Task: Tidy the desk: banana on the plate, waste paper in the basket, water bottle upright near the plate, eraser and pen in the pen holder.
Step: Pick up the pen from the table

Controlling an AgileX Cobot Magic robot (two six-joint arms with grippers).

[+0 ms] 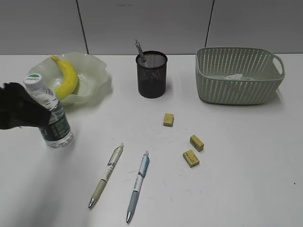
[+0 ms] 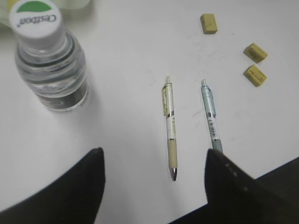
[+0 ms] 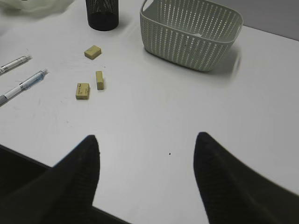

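The banana (image 1: 67, 78) lies in the pale green plate (image 1: 97, 71). Just in front of the plate the water bottle (image 1: 51, 113) stands upright. My left gripper (image 2: 154, 161) hangs open above the desk (image 1: 236, 179), clear of the bottle (image 2: 49, 70), with the beige pen (image 2: 170, 126) and the blue pen (image 2: 209, 114) ahead of its fingers. Three yellow erasers (image 1: 168, 119) (image 1: 197, 143) (image 1: 191, 158) lie loose. The pen holder (image 1: 152, 74) holds one pen (image 1: 139, 51). The waste paper (image 1: 233, 76) sits in the basket (image 1: 239, 92). My right gripper (image 3: 145, 144) is open over bare desk.
In the exterior view the left arm (image 1: 19, 111) is a dark blur at the left edge, overlapping the bottle. The right arm is outside that view. Behind the desk runs a grey panelled wall (image 1: 151, 23).
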